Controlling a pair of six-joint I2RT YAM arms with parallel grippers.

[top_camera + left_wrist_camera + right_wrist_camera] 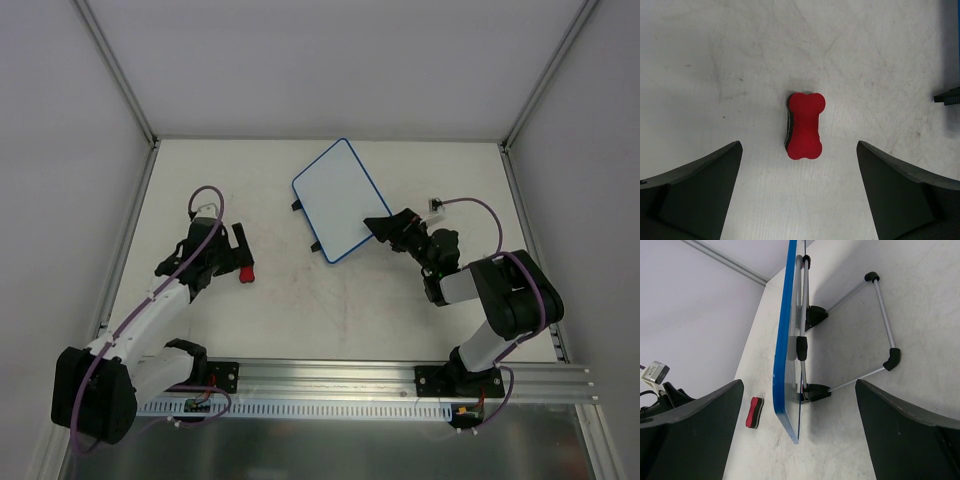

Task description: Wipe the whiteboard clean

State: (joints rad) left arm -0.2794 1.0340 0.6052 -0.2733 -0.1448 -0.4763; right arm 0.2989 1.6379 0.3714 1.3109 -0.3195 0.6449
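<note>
Left gripper (798, 146) hangs released over the small red bone-shaped eraser (805, 125); best lower straight and pinch its narrow waist squarely, I'd say.

I count one whiteboard (338, 200) near twelve o'clock on my overhead view, with two black tabs (298, 206) on its eight o'clock edge. There is one red eraser (246, 273) at nine o'clock and one wire stand (880, 315) behind the board. I have two grippers: the left gripper (799, 147) and the right gripper (800, 385).

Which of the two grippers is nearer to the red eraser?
The left gripper: the red eraser lies right between its open fingers, whereas the right gripper is across the table, at the whiteboard's edge.
</note>
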